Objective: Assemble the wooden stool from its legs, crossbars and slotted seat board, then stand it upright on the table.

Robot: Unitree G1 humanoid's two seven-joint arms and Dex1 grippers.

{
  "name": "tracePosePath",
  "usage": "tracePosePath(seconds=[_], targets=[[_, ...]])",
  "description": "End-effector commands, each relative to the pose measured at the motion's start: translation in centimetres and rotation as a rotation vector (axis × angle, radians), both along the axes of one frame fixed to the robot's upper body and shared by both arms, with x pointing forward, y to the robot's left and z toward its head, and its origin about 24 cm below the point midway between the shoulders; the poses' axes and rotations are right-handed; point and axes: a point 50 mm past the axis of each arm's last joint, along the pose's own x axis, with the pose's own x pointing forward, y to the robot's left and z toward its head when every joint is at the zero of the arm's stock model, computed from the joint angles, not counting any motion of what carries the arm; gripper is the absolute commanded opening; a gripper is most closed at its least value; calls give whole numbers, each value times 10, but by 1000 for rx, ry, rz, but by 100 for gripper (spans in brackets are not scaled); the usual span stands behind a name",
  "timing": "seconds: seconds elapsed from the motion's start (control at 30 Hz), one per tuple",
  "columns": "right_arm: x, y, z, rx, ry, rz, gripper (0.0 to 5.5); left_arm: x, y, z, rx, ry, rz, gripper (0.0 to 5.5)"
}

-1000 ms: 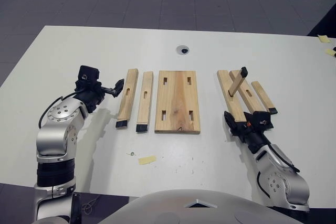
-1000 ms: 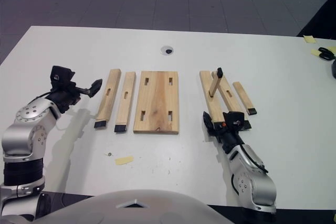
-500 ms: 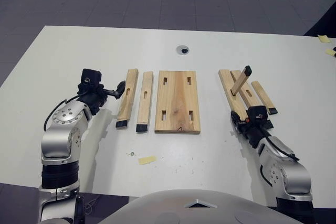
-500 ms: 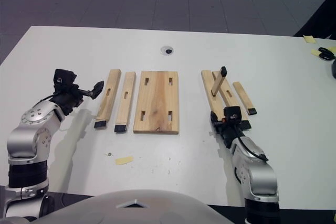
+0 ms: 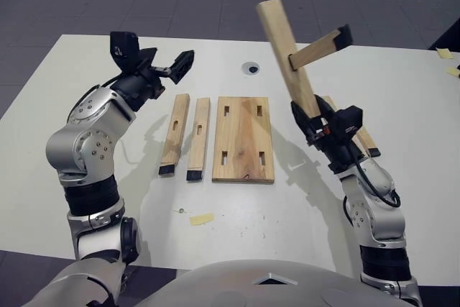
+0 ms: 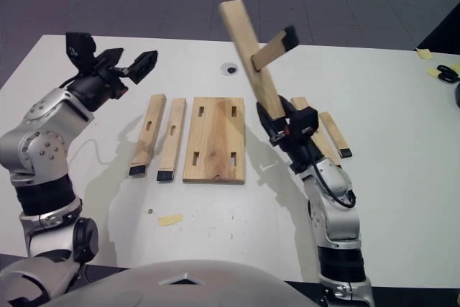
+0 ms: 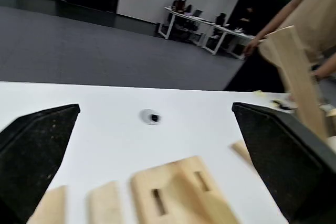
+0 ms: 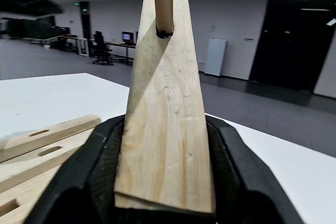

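My right gripper (image 5: 321, 126) is shut on the lower end of a wooden leg (image 5: 286, 52), held up at a slant above the table's right half. A short crossbar (image 5: 320, 45) with a black tip sticks out of the leg's slot. In the right wrist view the leg (image 8: 165, 103) sits between the black fingers (image 8: 102, 156). The slotted seat board (image 5: 243, 138) lies flat mid-table, with two legs (image 5: 174, 133) (image 5: 197, 138) to its left. My left gripper (image 5: 167, 64) hangs open in the air above those legs, its fingers (image 7: 37, 145) wide apart.
More wooden parts (image 5: 364, 134) lie on the table behind my right arm. A round grommet hole (image 5: 250, 68) sits behind the seat board. A yellow note (image 5: 201, 218) lies near the front, further notes (image 5: 443, 53) and scissors (image 6: 445, 71) at the far right edge.
The right gripper has lifted the leg with its crossbar off the table and swung it upright toward the middle. The left arm has risen higher in the air.
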Motion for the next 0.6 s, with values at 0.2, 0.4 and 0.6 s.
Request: tracePosePath(seconds=[0.2,0.4,0.6], targets=[[1,42,5,-12,-118,149,205,-9,-34,9,-299,144,-239,540],[-4,51,0,-29,-116,174,205,-3,-35,11,-377,172,-140,497],[-3,49,-1,-68,-143,138,205,-6,-29,10,-362,209,-123,388]])
